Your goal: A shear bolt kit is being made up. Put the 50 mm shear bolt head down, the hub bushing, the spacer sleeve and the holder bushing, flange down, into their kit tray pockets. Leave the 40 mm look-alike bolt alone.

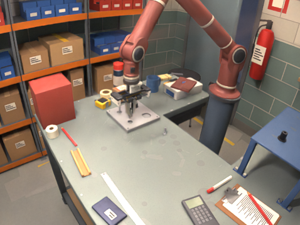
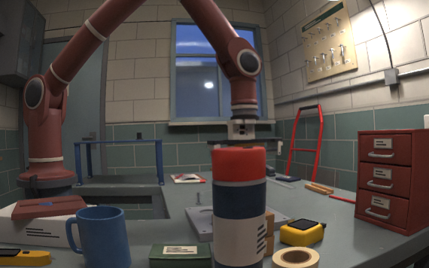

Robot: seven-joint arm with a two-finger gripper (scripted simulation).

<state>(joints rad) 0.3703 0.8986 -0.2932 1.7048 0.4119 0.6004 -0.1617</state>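
At the far middle of the grey table lies the grey kit tray (image 1: 133, 116) with round pockets, and a bolt (image 1: 119, 109) stands upright in its left pocket. My gripper (image 1: 130, 115) is low over the middle of the tray, closed on a slim grey part that I cannot make out clearly, held upright above a small pocket. A second, short bolt (image 1: 164, 131) stands on the table to the right of the tray. A black flanged bushing (image 1: 282, 136) sits on the blue side table at the right. In the second side camera a striped can (image 2: 238, 205) hides the fingers.
Behind the tray stand a yellow tape measure (image 1: 102, 102), a tape roll (image 1: 105, 93), the can and a blue mug (image 1: 152, 83). A red box (image 1: 52, 99) stands at the left table edge. At the front of the table lie a ruler (image 1: 120, 198), calculator (image 1: 199, 210) and clipboard (image 1: 248, 205).
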